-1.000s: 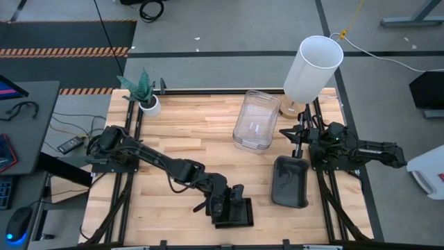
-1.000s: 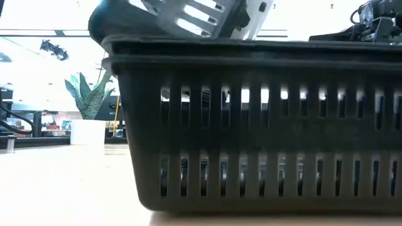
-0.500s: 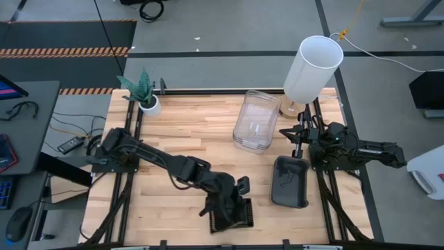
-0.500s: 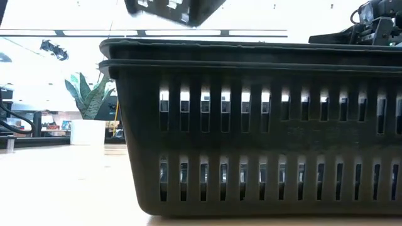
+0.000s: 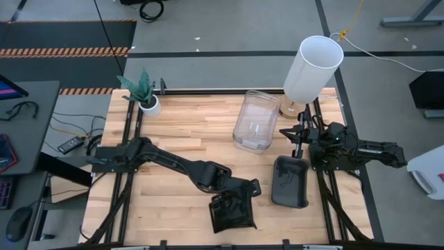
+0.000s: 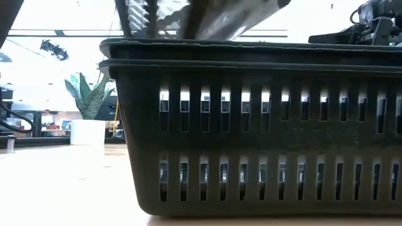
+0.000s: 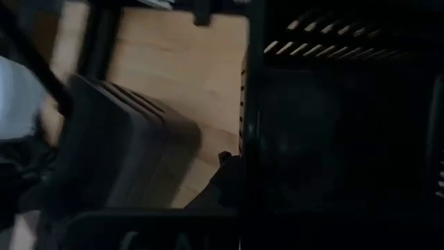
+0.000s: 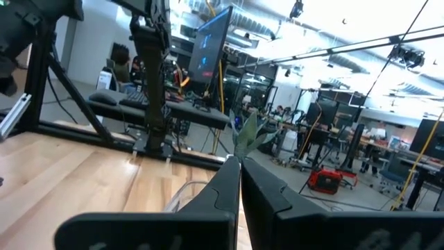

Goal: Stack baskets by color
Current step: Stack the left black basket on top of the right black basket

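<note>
In the low view two black mesh trays (image 6: 264, 125) stand nested on the table near its front edge. Above them hangs a third black tray (image 5: 232, 215), tilted, with my left gripper (image 5: 241, 200) shut on it. It shows blurred in the low view (image 6: 201, 16) and fills the right of the left wrist view (image 7: 347, 125). The smoky grey baskets (image 5: 290, 180) sit stacked to the right of it. The clear baskets (image 5: 255, 119) are stacked toward the far edge. My right gripper (image 5: 295, 135) rests shut at the table's right side, touching nothing. My left gripper holds the top black tray by its rim (image 7: 251, 139), at the edge nearest the arm. The fingers come slanting down from the table's far left. The tray hangs tilted below them, over the other black trays. The fingertips are lost in the dark, so the kind of hold does not show.
A white lampshade (image 5: 312, 68) stands at the far right corner, and a small white plant pot (image 5: 148, 103) at the far left. Bare wood lies across the table's middle and left (image 5: 180, 139). The right arm lies along the right edge.
My left gripper has gone toward the table's right edge, rolling as it went. The black tray in it was already off the stack and tipped, and has turned further. The two trays below have stayed where they were.
</note>
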Motion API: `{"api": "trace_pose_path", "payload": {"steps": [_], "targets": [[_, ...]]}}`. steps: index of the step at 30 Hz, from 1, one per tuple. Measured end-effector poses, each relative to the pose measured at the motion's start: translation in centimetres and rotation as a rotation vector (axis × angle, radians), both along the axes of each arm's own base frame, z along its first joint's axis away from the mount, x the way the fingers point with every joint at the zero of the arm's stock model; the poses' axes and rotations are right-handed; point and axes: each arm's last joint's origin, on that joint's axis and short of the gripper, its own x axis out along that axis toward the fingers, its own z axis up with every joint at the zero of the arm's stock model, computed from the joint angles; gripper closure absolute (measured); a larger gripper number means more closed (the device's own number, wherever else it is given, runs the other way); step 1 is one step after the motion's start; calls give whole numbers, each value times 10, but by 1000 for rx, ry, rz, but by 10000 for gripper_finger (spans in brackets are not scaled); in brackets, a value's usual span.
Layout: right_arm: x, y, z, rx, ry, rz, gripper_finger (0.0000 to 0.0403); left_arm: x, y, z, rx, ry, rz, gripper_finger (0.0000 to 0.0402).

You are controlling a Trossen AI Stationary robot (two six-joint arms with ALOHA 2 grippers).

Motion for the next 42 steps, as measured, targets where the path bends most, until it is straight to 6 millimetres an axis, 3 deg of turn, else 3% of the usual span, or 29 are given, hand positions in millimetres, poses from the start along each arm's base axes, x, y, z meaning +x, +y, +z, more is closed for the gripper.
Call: {"api": "trace_pose_path", "payload": {"steps": [9,17,32,42], "targets": [[0,0,-1,1,7,0,381,0,0,-22,59,89,-6,400],[0,0,-1,1,7,0,381,0,0,-28,81,116,-14,399],[0,0,-1,1,7,0,381,0,0,-28,48,130,-12,295],[0,0,-1,1,7,0,381,6,-1,-24,46,45,45,261]]}}
